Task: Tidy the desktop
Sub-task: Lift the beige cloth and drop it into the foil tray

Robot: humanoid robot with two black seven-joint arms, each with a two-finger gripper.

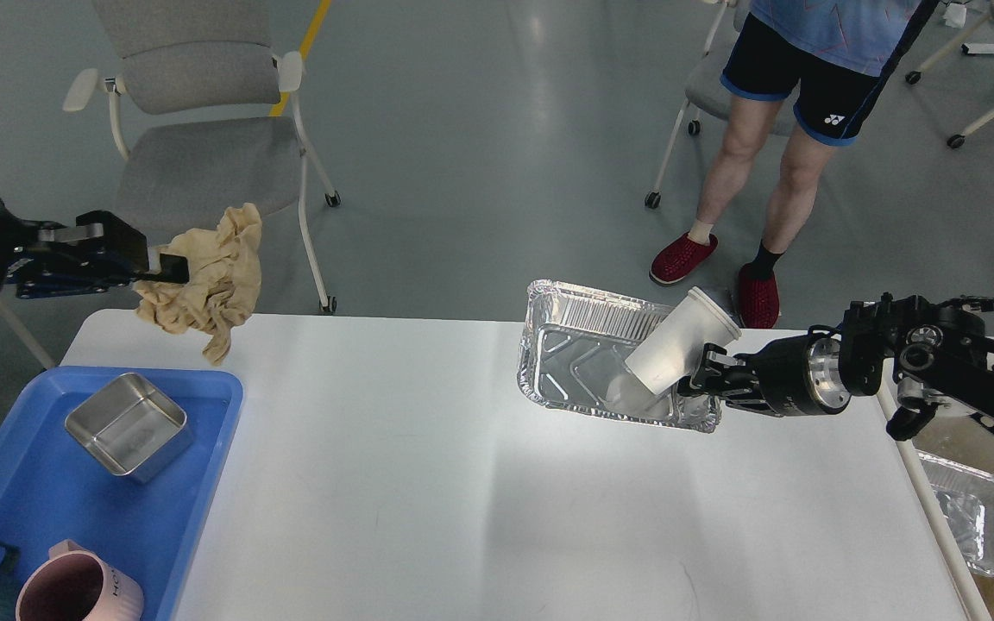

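Desktop: the white desktop fills the lower middle of the head view, its centre bare, things left only at its edges.
Foil tray: a crinkled aluminium foil tray is tilted up at the far right, likely lifted together with the cup to clear it off.
Cup: a frosted plastic cup lies slanted in the tray, mouth up and to the right.
Right gripper: the right gripper is clamped at the tray's near right rim beside the cup; whether it pinches both I cannot tell.
Left gripper: the left gripper is closed on a crumpled beige cloth, held above the far left corner, probably bound for the foil tray.
Blue tray: a blue plastic tray at the left edge holds a square steel dish and a pink mug.
Obstacles: nothing lies between the cloth and the open surface.
Surroundings: a grey chair and a standing person are beyond the table; another foil tray sits off the right edge.
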